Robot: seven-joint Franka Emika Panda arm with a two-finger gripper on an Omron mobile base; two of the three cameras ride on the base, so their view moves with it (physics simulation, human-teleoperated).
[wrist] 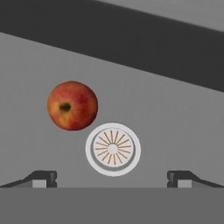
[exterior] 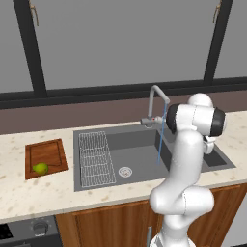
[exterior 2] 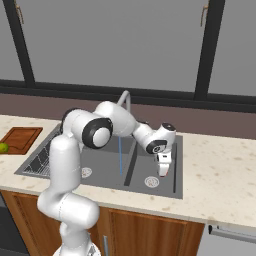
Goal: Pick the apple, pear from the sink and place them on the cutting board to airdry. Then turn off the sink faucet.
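While the water runs, you have these readings in front of you:

Apple: the apple (wrist: 72, 105) lies on the dark grey floor of the sink's smaller side compartment, just beside the round drain (wrist: 113, 149) and apart from it by a narrow gap; its stem end faces the hand camera.

Pear: the pear (exterior: 41, 168) sits on the cutting board (exterior: 46, 152), at the board's near left corner; you also catch it at the left edge of the right base view.

Cutting board: it rests on the speckled surface (exterior: 29, 198), to the left of the sink and apart from its rim.

Sink: the sink (exterior: 140, 140) holds a wire rack (exterior: 95, 159) in the left part of its large basin, with a second round drain on that basin's floor.

Sink faucet: the sink faucet (exterior: 157, 103) stands at the back rim, and a thin blue stream of water (exterior: 159, 140) falls from its spout into the large basin.

Tool: the tool (exterior 2: 163, 172) hangs pointing down inside the side compartment, above the drain; its 2 fingertips (wrist: 41, 178) are spread wide and hold nothing, and you see the apple ahead of them, untouched.

Surroundings: wooden cabinet fronts (exterior 2: 150, 232) run below the surface, and dark-framed windows (exterior: 116, 43) rise behind the sink.
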